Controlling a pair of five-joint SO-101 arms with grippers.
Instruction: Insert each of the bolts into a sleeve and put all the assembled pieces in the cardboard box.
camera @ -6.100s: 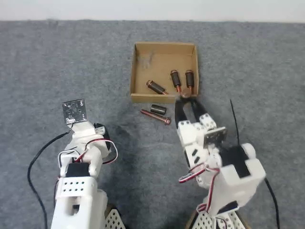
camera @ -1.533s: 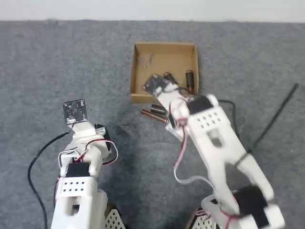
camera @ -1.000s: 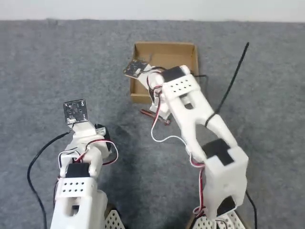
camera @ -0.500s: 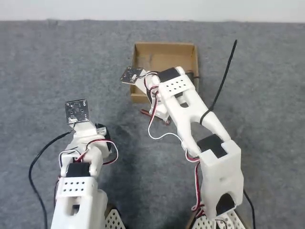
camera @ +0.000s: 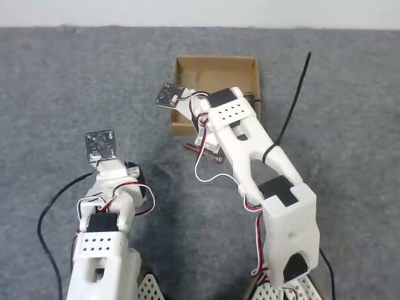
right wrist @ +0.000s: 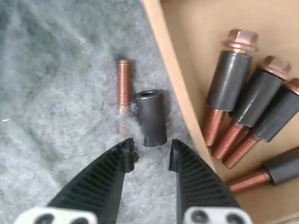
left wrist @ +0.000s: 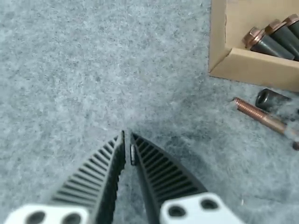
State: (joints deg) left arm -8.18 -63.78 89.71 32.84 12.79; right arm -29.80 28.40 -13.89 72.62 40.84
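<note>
The right gripper [right wrist: 150,147] has its fingers [right wrist: 105,184] spread open with nothing gripped, and the near end of the loose black sleeve [right wrist: 151,116] sits right at the gap between the tips. That spread looks chosen to take the sleeve across its width. The bare copper bolt [right wrist: 123,88] lies just beside the sleeve and parallel to it, on the side away from the cardboard box [right wrist: 164,56]. One fingertip is close over the bolt's nearer end, so closing could catch both. The box wall runs just beside the sleeve on its other side, which leaves little room there. Inside the box several assembled pieces [right wrist: 232,79] lie side by side, each a bolt already through its sleeve. This pair on the grey felt tabletop [camera: 62,81] therefore appears to be the last one left to join. In the high view the right arm [camera: 237,125] stretches from the lower right up to the middle, its wrist over the box's front wall in the upper centre. Its wrist covers the sleeve, and only the bolt's ends peek out below the box. The left gripper [left wrist: 127,140] has its fingers closed together on nothing, low over bare felt. The left arm [camera: 106,206] sits folded at the lower left, well apart from the box. It is probably parked there to leave the other arm room.
</note>
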